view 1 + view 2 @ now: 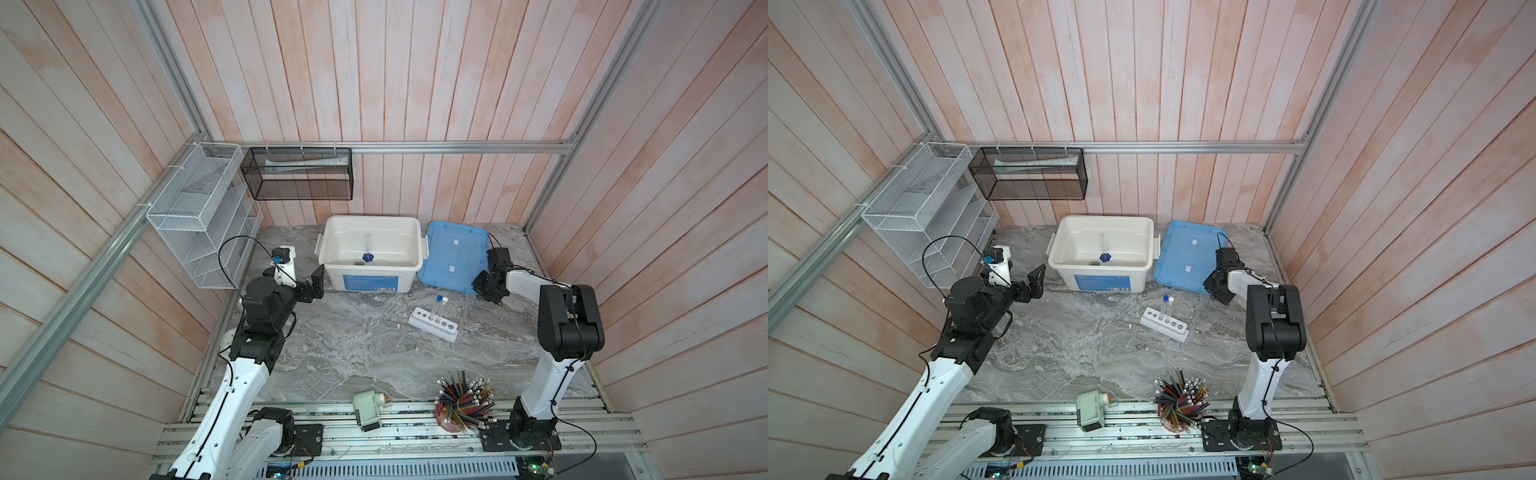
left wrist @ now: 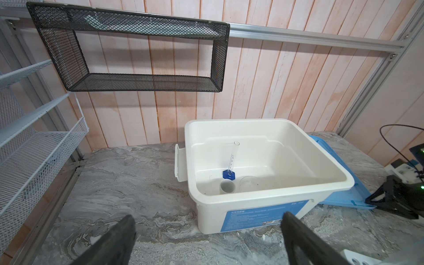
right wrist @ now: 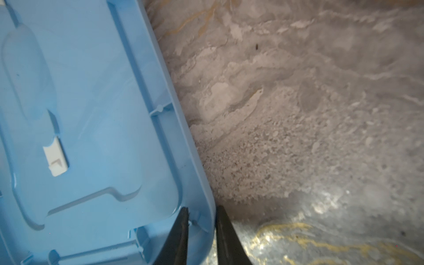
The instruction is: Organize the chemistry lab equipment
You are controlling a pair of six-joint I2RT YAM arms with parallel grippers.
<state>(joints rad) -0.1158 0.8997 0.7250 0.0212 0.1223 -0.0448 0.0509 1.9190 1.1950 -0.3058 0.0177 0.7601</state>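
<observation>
A white bin (image 1: pixel 371 217) (image 2: pixel 241 119) at the back holds the blue-based clear cylinder (image 1: pixel 366 249) (image 2: pixel 231 160), a tiny white cup (image 2: pixel 227 185) and a clear round dish (image 2: pixel 250 183). Its blue lid (image 1: pixel 453 257) (image 3: pixel 91 114) lies upside down to the bin's right. My right gripper (image 1: pixel 480 286) (image 3: pixel 200 210) is shut on the lid's near corner rim, one finger inside and one outside. The white rack (image 1: pixel 432 324) (image 1: pixel 1163 324) stands mid-table with the blue-capped and white-capped test tubes (image 1: pixel 440 307) upright in it. My left gripper (image 1: pixel 312 286) (image 2: pixel 207 215) hangs open and empty left of the bin.
A red cup of coloured pencils (image 1: pixel 465 403) and a pale green sharpener (image 1: pixel 368 409) sit at the front edge. A black mesh basket (image 1: pixel 299 174) and a white wire shelf (image 1: pixel 199 220) hang on the back left walls.
</observation>
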